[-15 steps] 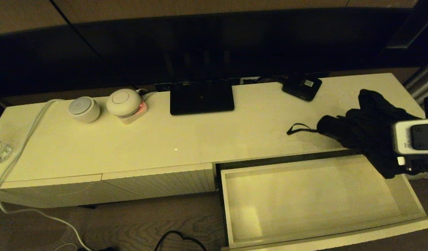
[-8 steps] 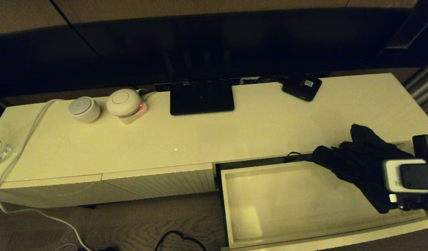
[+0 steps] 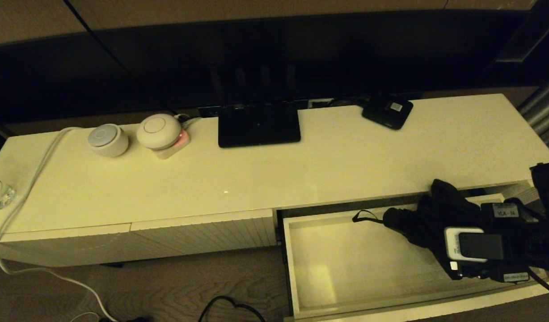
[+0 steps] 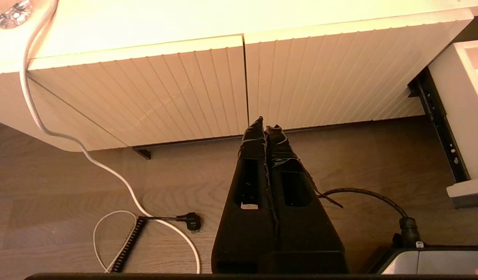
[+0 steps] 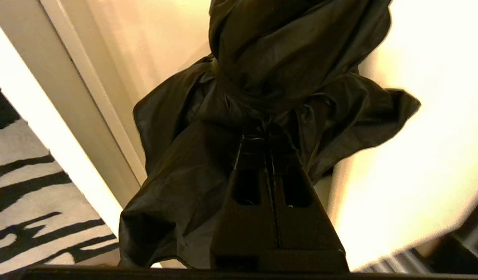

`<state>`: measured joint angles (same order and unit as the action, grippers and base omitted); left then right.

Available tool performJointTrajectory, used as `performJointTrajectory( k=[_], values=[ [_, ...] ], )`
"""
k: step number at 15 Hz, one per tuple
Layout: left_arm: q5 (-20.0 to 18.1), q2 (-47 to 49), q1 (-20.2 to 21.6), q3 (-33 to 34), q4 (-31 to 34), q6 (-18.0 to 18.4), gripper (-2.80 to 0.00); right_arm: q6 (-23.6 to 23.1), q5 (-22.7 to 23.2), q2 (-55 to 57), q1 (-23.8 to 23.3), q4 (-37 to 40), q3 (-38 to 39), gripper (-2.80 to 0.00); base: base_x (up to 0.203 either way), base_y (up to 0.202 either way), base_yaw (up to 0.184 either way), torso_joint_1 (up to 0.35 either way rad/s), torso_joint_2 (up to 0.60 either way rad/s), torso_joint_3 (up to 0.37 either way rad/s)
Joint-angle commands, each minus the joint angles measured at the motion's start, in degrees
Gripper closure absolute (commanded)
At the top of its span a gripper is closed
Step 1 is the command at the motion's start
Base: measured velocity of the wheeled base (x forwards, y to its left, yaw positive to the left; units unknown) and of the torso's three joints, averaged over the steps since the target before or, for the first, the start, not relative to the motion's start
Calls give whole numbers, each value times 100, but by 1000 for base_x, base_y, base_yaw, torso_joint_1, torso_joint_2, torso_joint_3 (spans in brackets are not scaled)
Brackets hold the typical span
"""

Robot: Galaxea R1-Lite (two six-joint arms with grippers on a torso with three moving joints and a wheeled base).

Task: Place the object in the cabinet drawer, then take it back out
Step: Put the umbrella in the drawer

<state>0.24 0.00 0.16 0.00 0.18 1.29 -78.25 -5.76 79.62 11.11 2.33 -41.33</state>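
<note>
A long cream desk [image 3: 328, 165] runs across the head view, its glossy top lit warm yellow, with a dark screen and dark wall panel behind it at 12 o'clock. A black stand base [image 3: 258, 126] sits at the back centre of the top. At about 10 o'clock stand a small grey-topped round device [image 3: 107, 139] and, just beside it, a white round device [image 3: 158, 130] on a pale pad with a pink glow. A white cable [image 3: 28, 188] curves down over the left end to the wood-grain floor [image 4: 173, 182]. A small flat black box [image 3: 387, 111] with a white label lies at the back at 1 o'clock.

The cabinet drawer [image 3: 301, 264] stands pulled out at 5 o'clock, its plain pale floor in view. The black umbrella [image 3: 428, 219] is over the drawer's right rear part, its handle pointing toward 9 o'clock with the thin wrist loop [image 3: 363, 216] at the back wall; whether it rests on the drawer floor cannot be told. The right gripper [image 5: 268, 153] has its jaws pinching the bunched fabric. A striped rug [image 5: 25, 194] shows beyond the drawer's front panel.

The left gripper [image 4: 265, 128] hangs low before the ribbed cream fronts [image 4: 184, 93], jaws pressed together on nothing.
</note>
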Motion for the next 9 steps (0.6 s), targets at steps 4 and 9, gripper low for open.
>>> performJointTrajectory(
  k=[4,9],
  values=[
    [2,0,2,18,-1,3,0,-819,433,718,-638,-626,296,0,0,0,0,0,0,0],
    [2,0,2,18,-1,3,0,-749,427,1241,-604,-1177,981,0,0,0,0,0,0,0]
  ],
)
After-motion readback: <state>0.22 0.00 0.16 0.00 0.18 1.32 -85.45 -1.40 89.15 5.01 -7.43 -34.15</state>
